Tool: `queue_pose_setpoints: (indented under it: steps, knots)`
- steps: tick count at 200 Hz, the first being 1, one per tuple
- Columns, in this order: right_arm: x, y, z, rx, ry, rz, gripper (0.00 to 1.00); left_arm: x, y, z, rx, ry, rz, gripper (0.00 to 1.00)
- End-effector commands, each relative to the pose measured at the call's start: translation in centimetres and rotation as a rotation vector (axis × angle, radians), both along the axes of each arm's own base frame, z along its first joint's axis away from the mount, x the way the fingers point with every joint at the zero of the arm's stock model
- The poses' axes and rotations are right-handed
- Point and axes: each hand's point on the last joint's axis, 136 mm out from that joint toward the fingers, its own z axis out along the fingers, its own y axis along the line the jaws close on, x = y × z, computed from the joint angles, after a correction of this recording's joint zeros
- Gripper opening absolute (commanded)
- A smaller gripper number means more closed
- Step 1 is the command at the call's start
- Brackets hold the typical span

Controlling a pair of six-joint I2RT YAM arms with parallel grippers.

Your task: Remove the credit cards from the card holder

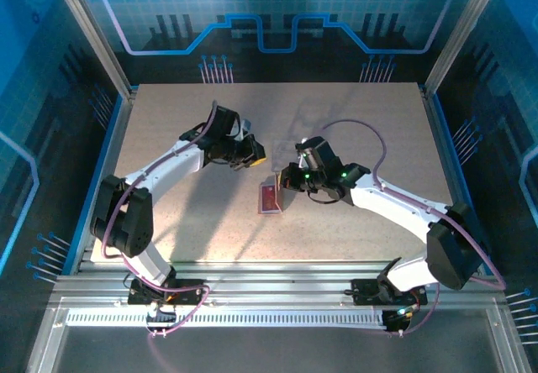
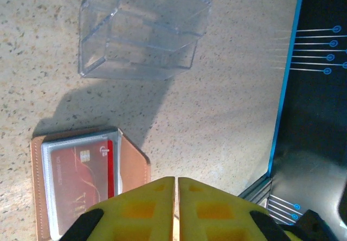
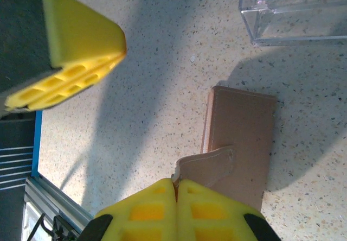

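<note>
The right gripper (image 3: pixel 175 189) has its jaws shut, and from here the tab (image 3: pixel 209 166) of the holder (image 3: pixel 244 127) looks pinched at their tips, propping that half up. The left gripper (image 2: pixel 177 189) has its jaws nearly shut on nothing, just beside the holder, where a red card (image 2: pixel 76 178) lies under the clear pocket, near the tray (image 2: pixel 141 29). I'd say the left should part its jaws and come in low at the card's bare red edge, while the right holds the tab firm so the holder can't slide.

Clear tray (image 2: pixel 135 67) on speckled table (image 2: pixel 217 121)
</note>
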Motion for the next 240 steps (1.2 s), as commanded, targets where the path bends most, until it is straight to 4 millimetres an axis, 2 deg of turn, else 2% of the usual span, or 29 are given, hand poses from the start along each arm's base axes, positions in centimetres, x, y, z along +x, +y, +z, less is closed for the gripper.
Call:
queue_pose_setpoints:
  steps: [1, 42, 57, 61, 95, 122, 176, 240]
  knots:
    - [0.1, -0.7, 1.6, 0.016, -0.051, -0.050, 0.00, -0.8, 0.1, 0.0, 0.005, -0.006, -0.019, 0.10]
    - [-0.6, -3.1, -1.0, -0.039, 0.006, -0.067, 0.01, -1.3, -2.5, -0.7, -0.005, 0.016, -0.080, 0.08]
    - [-0.6, -4.1, -1.0, -0.053, 0.008, -0.080, 0.01, -1.8, -3.9, -1.4, 0.008, 0.032, -0.110, 0.08]
    - [-1.1, -4.9, -2.0, -0.076, 0.026, -0.085, 0.01, -1.9, -4.2, -1.5, 0.010, 0.034, -0.116, 0.08]
    - [-1.8, -8.1, -3.1, -0.129, 0.042, -0.128, 0.01, -2.5, -6.3, -2.6, 0.002, 0.060, -0.136, 0.07]
    - [-2.0, -9.9, -4.3, -0.149, 0.066, -0.146, 0.01, -2.9, -7.9, -3.0, 0.007, 0.069, -0.168, 0.07]
    - [-1.7, -11.6, -6.7, -0.199, 0.094, -0.151, 0.02, -4.3, -11.5, -4.6, -0.009, 0.117, -0.228, 0.05]
    - [-0.9, -12.3, -9.4, -0.229, 0.151, -0.127, 0.05, -5.1, -13.1, -8.1, -0.010, 0.199, -0.238, 0.03]
